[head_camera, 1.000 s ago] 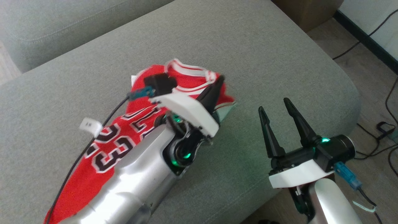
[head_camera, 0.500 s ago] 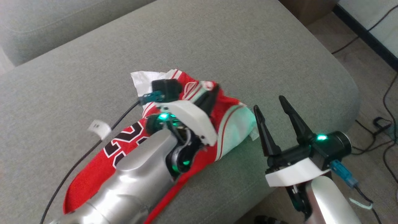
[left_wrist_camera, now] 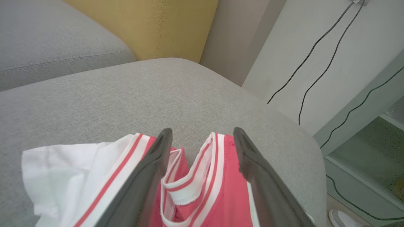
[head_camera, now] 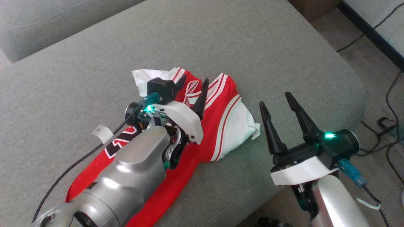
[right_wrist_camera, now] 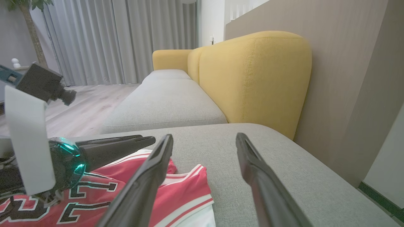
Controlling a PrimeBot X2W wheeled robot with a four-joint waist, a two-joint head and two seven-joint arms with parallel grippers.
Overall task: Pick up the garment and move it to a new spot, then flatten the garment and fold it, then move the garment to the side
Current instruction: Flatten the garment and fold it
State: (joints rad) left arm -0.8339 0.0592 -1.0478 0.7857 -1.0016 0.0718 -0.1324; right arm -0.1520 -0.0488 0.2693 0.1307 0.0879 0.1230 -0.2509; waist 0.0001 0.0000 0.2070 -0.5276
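Head view: grey sofa cushion (head_camera: pixel 252 47) takes most of the frame. The red jersey (head_camera: pixel 225 94) lies crumpled on it, centre to lower left. Long axis runs 7 o'clock to 1 o'clock. The striped neck-and-armhole end points to 1 o'clock; the other end passes under the left forearm (head_camera: pixel 132 176) at 7 o'clock. White lining is turned out at 4 o'clock and 11 o'clock of the neck end. Black numerals show partly beside the forearm.

Over the neck end: left gripper (head_camera: pixel 194 79), fingers spread, pointing toward 12–1 o'clock, nothing pinched. Cloth lies between and beneath them; tip contact cannot be judged.

At 3 o'clock of the jersey: right gripper (head_camera: pixel 274 99), near the white flap but apart from it, jaws wide and empty, by the cushion's near edge.

Left wrist view adds detail: the striped trim (left_wrist_camera: pixel 189 186) sits in a loose fold between the two fingers.

Right wrist view adds the surroundings: yellow backrest (right_wrist_camera: pixel 252 78) at 12 o'clock, curtains (right_wrist_camera: pixel 94 41) at 10 o'clock, the left gripper side-on at 9 o'clock, low over the jersey.
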